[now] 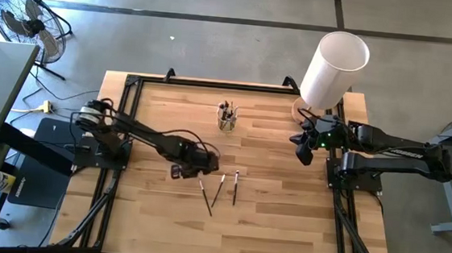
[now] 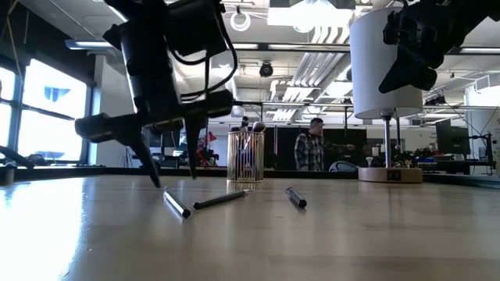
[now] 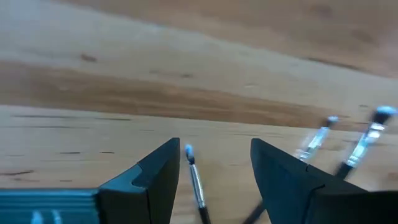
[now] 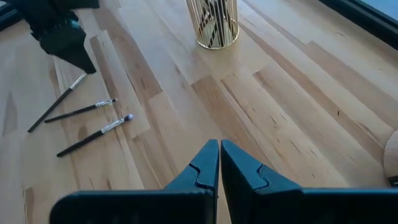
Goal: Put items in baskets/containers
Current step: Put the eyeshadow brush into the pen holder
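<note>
Brushes first: three of them lie loose on the wooden table (image 1: 283, 220), a bit toward 6 o'clock from the middle in the high view. The left brush (image 1: 205, 197) and the middle brush (image 1: 218, 190) angle toward each other and meet or cross near their lower ends, while the right brush (image 1: 236, 187) sits just beside them, nearly straight. The cup (image 1: 227, 117) stands at about 12 o'clock from that bunch, well apart from it, with several more brushes standing upright inside. The left gripper (image 1: 196, 170) hangs low right over the bristle end of the left brush, fingers spread with the brush tip (image 3: 188, 150) between them, not clamped on it. The right gripper (image 4: 219, 163) waits out around 3 o'clock near the table edge, raised, fingers pressed together on nothing. The tabletop is pale wood planks with a black frame around it. A big white cylinder (image 1: 333, 69) stands on a round wooden base at roughly 1 o'clock. Off the table at 10 o'clock there's a floor fan (image 1: 26, 22) on grey concrete. In the low view the room behind is a dim open workshop with ceiling lights, windows and a person (image 2: 313, 144) standing far back.
</note>
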Tool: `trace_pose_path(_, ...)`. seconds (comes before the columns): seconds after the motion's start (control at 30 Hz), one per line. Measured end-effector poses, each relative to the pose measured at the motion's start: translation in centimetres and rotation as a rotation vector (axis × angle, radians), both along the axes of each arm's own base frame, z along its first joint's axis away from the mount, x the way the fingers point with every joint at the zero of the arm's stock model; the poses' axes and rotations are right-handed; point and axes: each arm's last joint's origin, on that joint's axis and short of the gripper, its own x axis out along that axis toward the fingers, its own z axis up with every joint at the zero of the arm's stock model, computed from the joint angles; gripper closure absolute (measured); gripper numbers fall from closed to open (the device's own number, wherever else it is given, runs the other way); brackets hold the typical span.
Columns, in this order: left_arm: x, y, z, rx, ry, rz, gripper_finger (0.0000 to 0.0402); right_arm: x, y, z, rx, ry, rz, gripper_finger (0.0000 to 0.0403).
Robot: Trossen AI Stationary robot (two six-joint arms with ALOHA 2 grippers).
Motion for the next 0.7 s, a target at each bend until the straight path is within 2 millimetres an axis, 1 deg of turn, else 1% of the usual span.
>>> trace_pose_path(0.07,0.0,-0.5,-0.5,-0.009,0.017,0.012,0.0208,0.0,0.0,0.0,-0.002,0.001,0.002,0.0391)
trace_pose_path(0.2,-0.1,-1.4,-0.5,-0.025,0.019,0.04,0.0208,0.0,0.0,0.0,-0.01,0.005,0.009,0.0391)
trace_pose_path(0.43,-0.4,-1.2,-0.6,-0.003,0.056,0.072,0.0214,0.0,0.0,0.0,-0.013,0.006,0.011,0.0391)
trace_pose_path(0.5,-0.5,-1.2,-0.7,0.01,0.057,0.076,0.0228,0.0,0.0,0.0,-0.013,0.007,0.011,0.0391)
trace_pose_path(0.53,-0.4,-1.2,-1.0,0.013,0.064,0.078,0.0237,0.0,0.0,0.0,-0.013,0.007,0.011,0.0391)
trace_pose_path(0.7,-0.2,-1.1,-2.1,-0.02,0.114,0.066,0.0299,-0.1,0.0,-0.2,-0.008,0.026,0.011,0.0391)
